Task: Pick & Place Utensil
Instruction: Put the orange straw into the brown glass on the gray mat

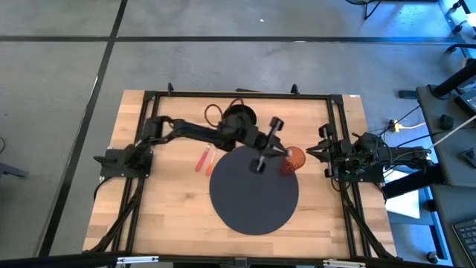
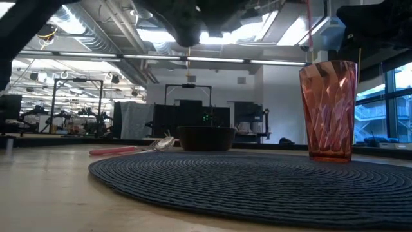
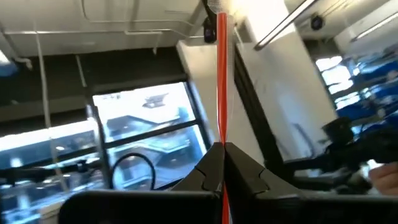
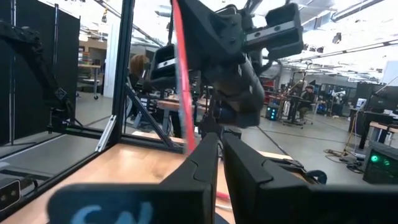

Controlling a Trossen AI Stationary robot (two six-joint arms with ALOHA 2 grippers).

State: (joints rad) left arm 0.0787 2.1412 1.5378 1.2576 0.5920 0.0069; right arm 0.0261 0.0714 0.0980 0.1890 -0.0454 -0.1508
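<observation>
Your left gripper (image 3: 222,163) is clenched on a red-handled utensil (image 3: 221,74), carried above the round placemat (image 1: 253,195). The right gripper (image 4: 219,155) is nearly closed and empty beside the placemat. Next you likely lower and release by the pink tumbler (image 2: 327,109).

Mat (image 1: 249,205) laid at desk (image 1: 149,216) centre. Bowl (image 1: 239,117) just behind mat. Cup (image 1: 295,157) on mat's right edge. Two utensils (image 1: 204,159) left of mat, on desk.

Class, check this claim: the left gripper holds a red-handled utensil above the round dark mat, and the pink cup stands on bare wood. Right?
One error: the pink cup stands on the round dark mat, as the low view shows. The left gripper does hold the red-handled utensil.
</observation>
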